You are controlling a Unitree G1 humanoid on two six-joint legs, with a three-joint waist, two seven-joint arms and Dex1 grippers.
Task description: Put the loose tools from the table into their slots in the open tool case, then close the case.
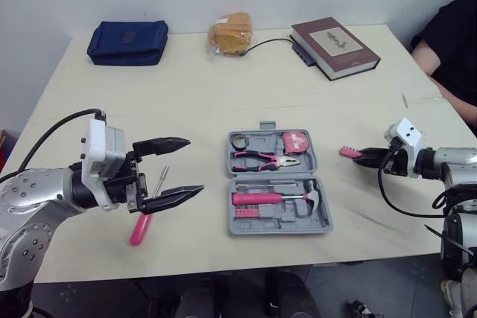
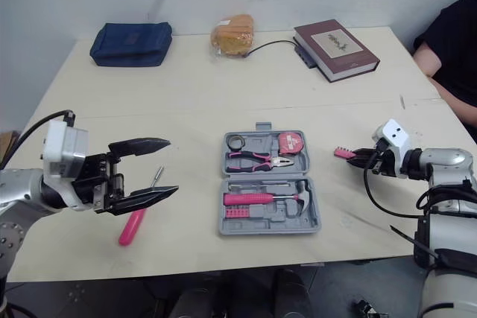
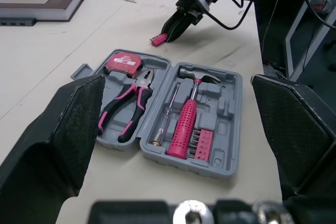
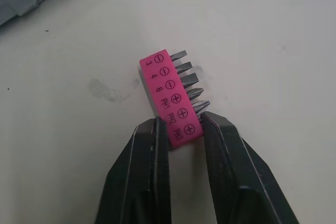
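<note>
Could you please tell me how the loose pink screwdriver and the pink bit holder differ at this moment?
The screwdriver lies ungripped left of the tool case, by the open left gripper; the bit holder, right of the case, is pinched in the right gripper. The screwdriver is long with a thin shaft; the bit holder is a short block with a row of bits. Both are pink and outside the case.
</note>
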